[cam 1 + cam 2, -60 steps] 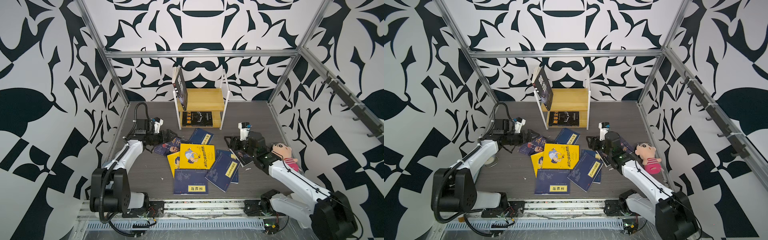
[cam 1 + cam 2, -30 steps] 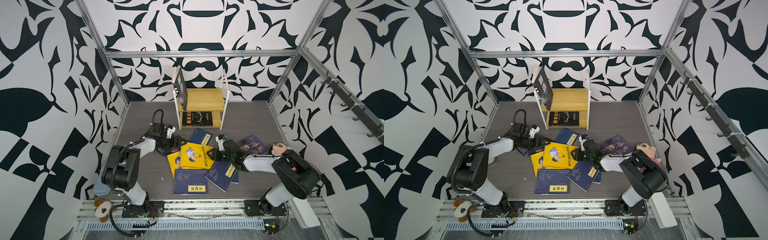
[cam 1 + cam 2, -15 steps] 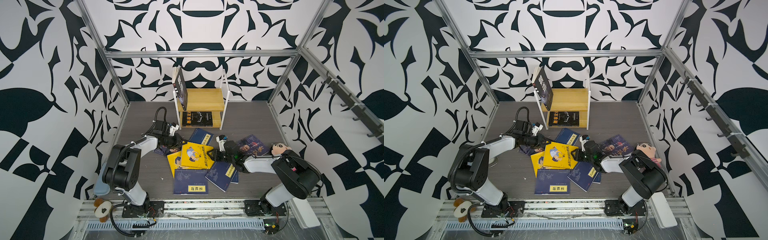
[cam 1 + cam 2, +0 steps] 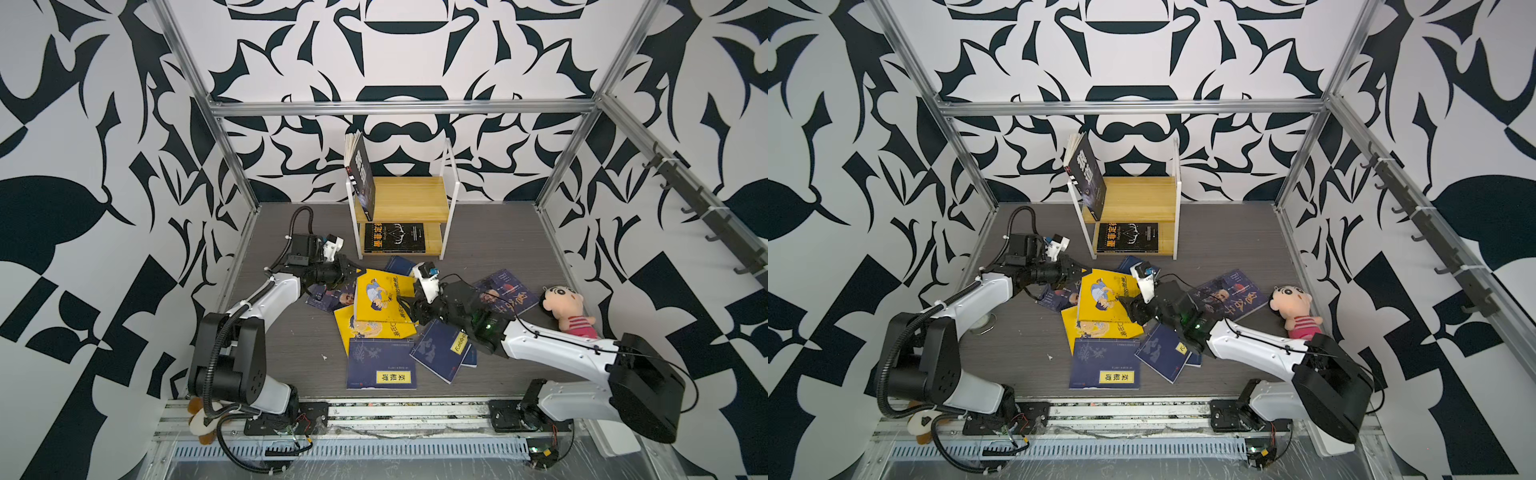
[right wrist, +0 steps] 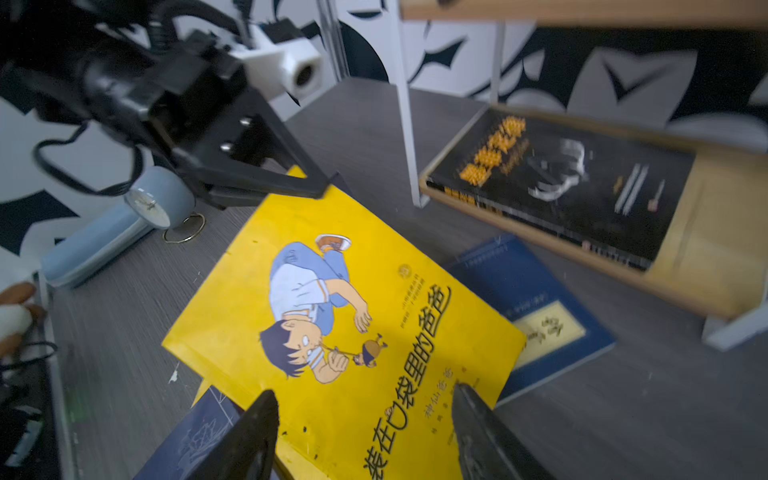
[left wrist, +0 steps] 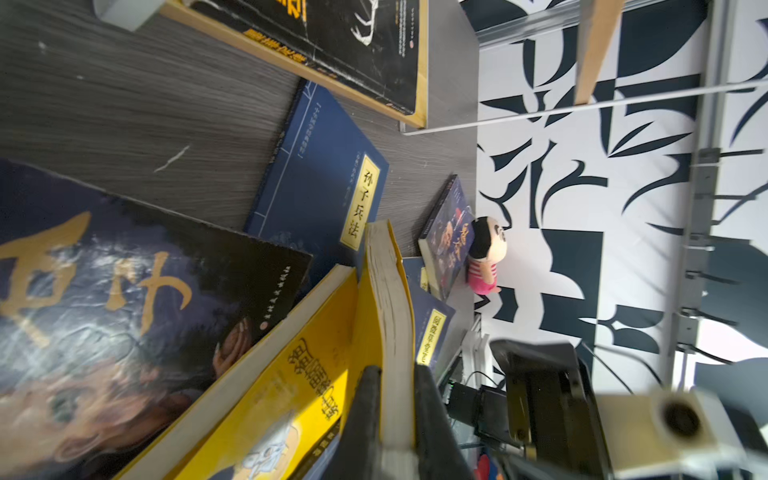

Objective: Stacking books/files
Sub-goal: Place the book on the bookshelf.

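plainly, the left gripper point(image 6: 397, 370) is nearly shut, its two fingers point(image 6: 365, 415) pinching the page edge of the top yellow book point(image 5: 332, 316) at one corner; the pages sit between them. that book is tilted, the pinched corner raised off the heap and the far edge seeming to rest on the second yellow book point(image 4: 365, 332) just under it. beneath the fingers lies the dark book with the old man's face point(image 6: 124, 311), and past the fingertips a navy book with a yellow label point(image 6: 324, 174) lies flat on the grey tabletop point(image 6: 124, 104).

the right gripper point(image 5: 365, 395) stands wide open and holds nothing; its fingers point(image 5: 257, 432) straddle the opposite edge of the same yellow cover, one to each side, and whether they touch it i cannot tell.

as a judgement: this is a thin, light paperback, floppy rather than stiff. held by one corner it will sag and may fan open, and the glossy cover looks slick, so a shallow pinch could slide off. a better hold is deeper in from the edge, near the spine or across the whole block of pages, so all leaves are caught together. with the other fingers closing on the opposite edge it would carry flat. nothing here is fragile, though a hard pull at the corner could crease or tear the cover.
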